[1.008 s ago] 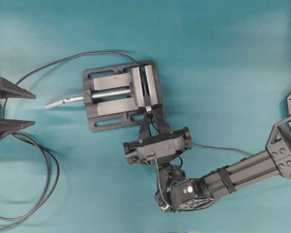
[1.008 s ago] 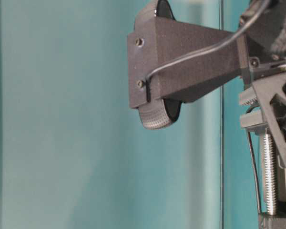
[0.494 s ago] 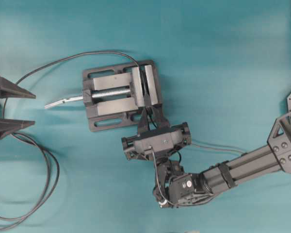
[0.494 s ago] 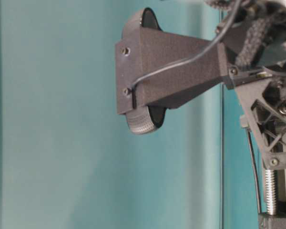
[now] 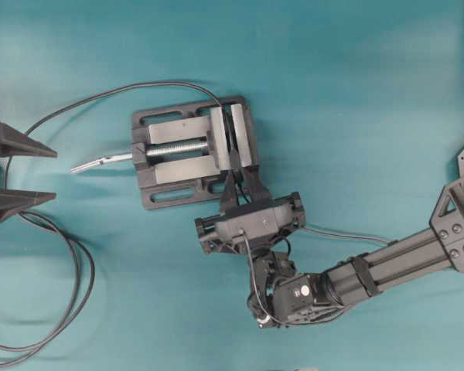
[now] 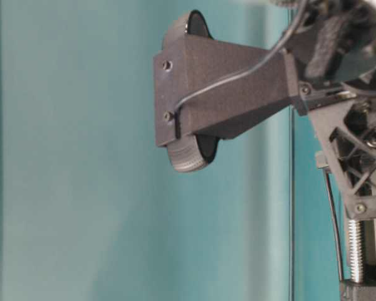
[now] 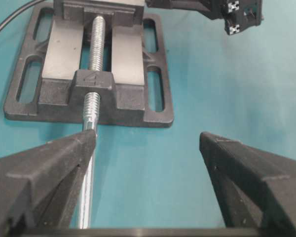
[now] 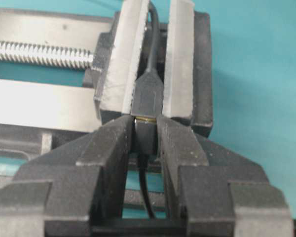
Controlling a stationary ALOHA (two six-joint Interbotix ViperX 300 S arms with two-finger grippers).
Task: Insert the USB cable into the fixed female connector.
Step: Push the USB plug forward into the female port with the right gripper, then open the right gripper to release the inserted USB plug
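I am at the insertion step. My right end effector (image 8: 147,129) pinches the black plug of the USB cable (image 8: 146,136) between its two dark, grainy fingers (image 8: 108,148). The plug sits right at the mouth of the fixed female connector (image 8: 148,96). I see a thin bright metal line at the joint between them, so I judge the plug is entered most of the way but maybe not fully seated. The thin cable hangs down from the plug between the fingers.

The connector is a small black piece of smooth plastic, wide at the mouth and narrowing to its own cable. It is clamped between the two flat, brushed metal jaws of the vise (image 5: 193,151). The vise body is dark cast metal with a rough surface and slotted feet, and it has a shiny threaded screw (image 7: 95,44) in the middle. It stands on the teal desk (image 5: 356,93), which looks matte and even.

My left end effector (image 7: 148,163) is spread wide and holds nothing. It waits near the handle end of the screw, well apart from the connector.

For the next move I think a short, straight push along the axis of the connector is needed, with the plug kept level so it does not jam. Only after this should I release the grip and withdraw.
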